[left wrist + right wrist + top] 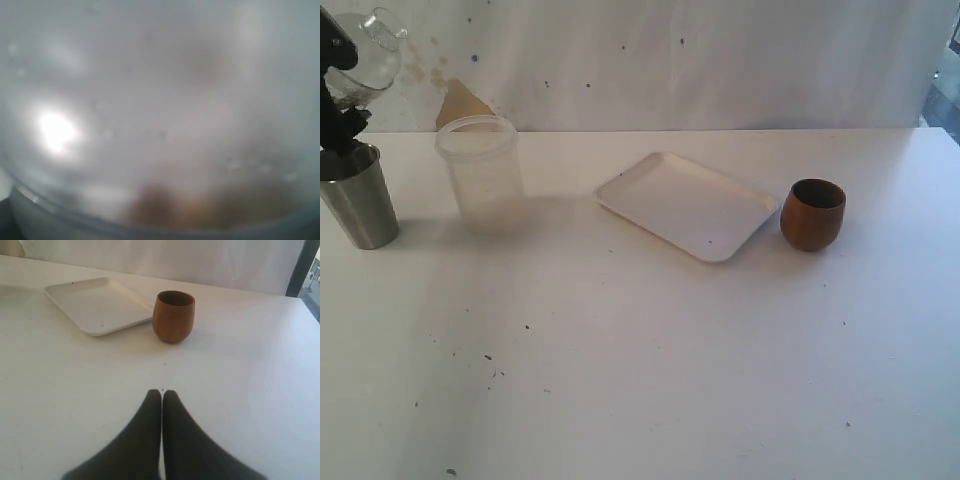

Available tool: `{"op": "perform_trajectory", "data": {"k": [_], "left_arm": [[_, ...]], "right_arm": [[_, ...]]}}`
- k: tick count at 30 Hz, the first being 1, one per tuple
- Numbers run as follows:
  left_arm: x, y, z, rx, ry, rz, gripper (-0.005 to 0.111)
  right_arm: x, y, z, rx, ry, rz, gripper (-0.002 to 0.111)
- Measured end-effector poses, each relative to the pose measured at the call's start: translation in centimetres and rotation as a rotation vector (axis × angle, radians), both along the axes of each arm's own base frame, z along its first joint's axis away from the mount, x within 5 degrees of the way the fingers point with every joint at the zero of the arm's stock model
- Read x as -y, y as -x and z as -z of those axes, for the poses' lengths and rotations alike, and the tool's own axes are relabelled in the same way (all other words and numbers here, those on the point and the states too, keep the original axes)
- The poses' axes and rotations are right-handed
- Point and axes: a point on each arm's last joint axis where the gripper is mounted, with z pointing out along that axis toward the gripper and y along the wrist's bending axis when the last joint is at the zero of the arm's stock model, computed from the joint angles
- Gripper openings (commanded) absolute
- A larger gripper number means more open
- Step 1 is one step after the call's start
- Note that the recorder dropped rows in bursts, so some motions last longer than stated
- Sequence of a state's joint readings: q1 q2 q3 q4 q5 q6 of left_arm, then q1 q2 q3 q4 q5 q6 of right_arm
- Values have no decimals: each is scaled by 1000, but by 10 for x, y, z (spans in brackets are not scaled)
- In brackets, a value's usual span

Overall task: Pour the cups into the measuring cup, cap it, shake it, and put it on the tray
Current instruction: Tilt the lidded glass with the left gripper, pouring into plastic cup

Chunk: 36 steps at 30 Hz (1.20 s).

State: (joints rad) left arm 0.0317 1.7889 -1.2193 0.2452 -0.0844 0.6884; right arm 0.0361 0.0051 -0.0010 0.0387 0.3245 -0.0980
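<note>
Exterior view: measuring cup (370, 52) is seen raised and tilted at ten o'clock, clasped by the left gripper (338, 95) over the steel tumbler (360, 208). A frosted tub (480, 175) is set near the tumbler at its three o'clock; the tray (685, 205) lies near centre, the wooden cup (813, 213) just beside it at three o'clock

Left wrist view: only the cup's blurred clear wall is shown

Right wrist view: the right gripper (161, 402) is seen clenched on nothing over the table (240, 405), well apart from wooden cup and tray
</note>
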Motion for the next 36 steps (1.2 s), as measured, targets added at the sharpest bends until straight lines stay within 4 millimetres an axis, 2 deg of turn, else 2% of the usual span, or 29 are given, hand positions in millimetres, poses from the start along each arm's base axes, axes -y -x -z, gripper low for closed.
{"op": "perform_trajectory", "data": {"k": [7,11,18,25,31,36], "left_arm": [[-2,-16,-14,15,-76,17,0],[-1,-18,-17,14,-105,27,0],[11,-20,-11,-16,-227,105,0],[12,-20,-12,-1,-344,158,0],[12,-21,-9,-7,-367,169,0],[10,-33,-5,-56,-351,152,0]], "right_arm": [[0,0,0,0,0,0,1],[0,0,0,0,0,0,1],[0,0,0,0,0,0,1],[0,0,0,0,0,0,1],[0,0,0,0,0,0,1],[0,0,0,0,0,0,1]]}}
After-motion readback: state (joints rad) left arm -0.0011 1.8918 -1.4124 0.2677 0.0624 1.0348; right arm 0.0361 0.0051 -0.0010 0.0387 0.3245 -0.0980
